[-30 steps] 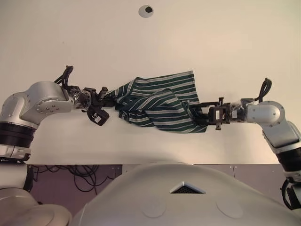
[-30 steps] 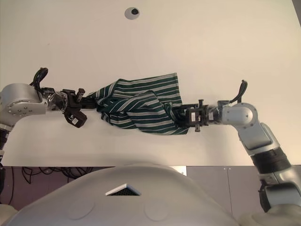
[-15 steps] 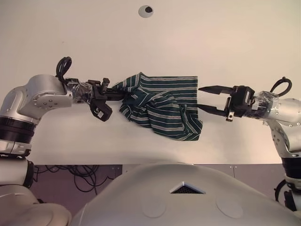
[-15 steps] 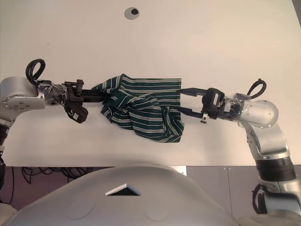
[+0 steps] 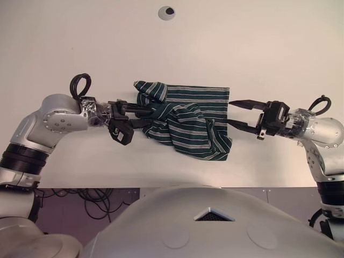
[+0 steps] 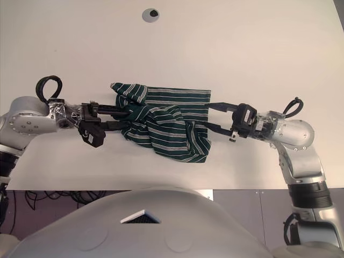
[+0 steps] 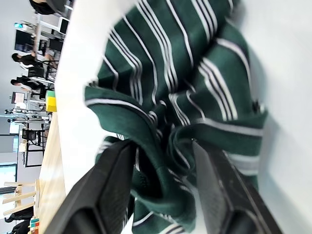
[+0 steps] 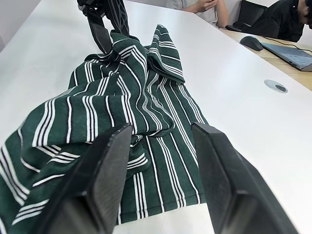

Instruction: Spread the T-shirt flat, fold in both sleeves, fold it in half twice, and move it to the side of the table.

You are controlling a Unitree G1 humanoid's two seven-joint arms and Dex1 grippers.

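Looking through the left eye view, I count one T-shirt (image 5: pixel 188 121), a crumpled striped heap mid-frame on the white worktop (image 5: pixel 258 48). Its long axis runs left to right between my two arms. The left jaws come in from the frame's left, spread, with bunched cloth lying between them. The right jaws sit at the shirt's right edge, spread and holding nothing. One round cable port (image 5: pixel 167 12) sits at top centre (well apart from everything).

Right eye view: same layout, with one shirt and two arms, one arm at each end of the heap and both about equally near.

Left wrist view: both fingers (image 7: pixel 105 190) stand apart with a thick fold of cloth between them, so I judge this side need only close to get its grip.

Right wrist view: the fingers (image 8: pixel 105 180) are wide apart and the shirt lies straight ahead, its near edge at their tips (touching or not, I cannot tell). My judgement is that the right arm must push in along that axis to catch an edge before any spreading.
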